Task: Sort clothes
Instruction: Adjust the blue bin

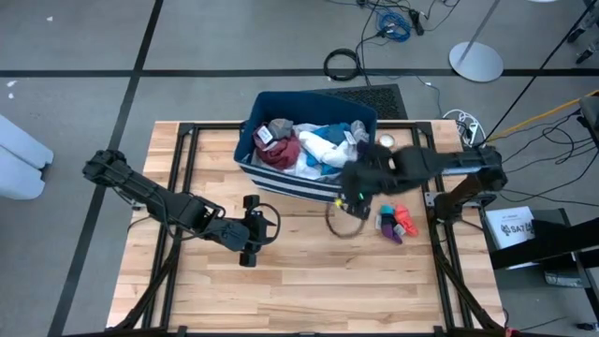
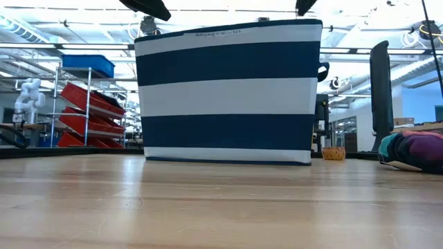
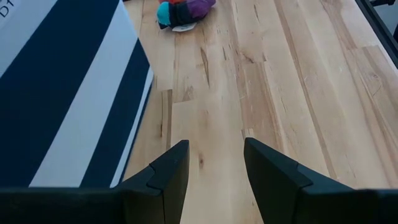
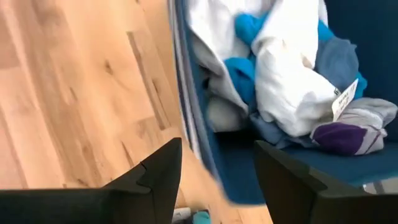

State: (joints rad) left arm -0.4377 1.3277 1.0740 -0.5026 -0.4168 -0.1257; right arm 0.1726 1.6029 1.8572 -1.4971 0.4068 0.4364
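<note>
The clothes lie heaped in a navy bin with white stripes [image 1: 281, 183]: a maroon piece [image 1: 284, 150], white pieces [image 1: 318, 148], bright blue [image 4: 245, 28] and a grey and purple piece [image 4: 351, 130]. A small pile of red, purple and teal pieces [image 1: 394, 223] lies on the table to the right of the bin, and also shows in the left wrist view [image 3: 183, 11]. My right gripper [image 4: 214, 168] is open and empty, over the bin's near right rim [image 4: 186, 99]. My left gripper [image 3: 214, 168] is open and empty, well above the table in front of the bin.
A thin brown loop [image 1: 344, 223] of cable is on my right gripper, above the table. Bare wooden table [image 1: 309, 290] stretches along the near side. Black frame rails [image 1: 178, 168] run along the table's left and right edges.
</note>
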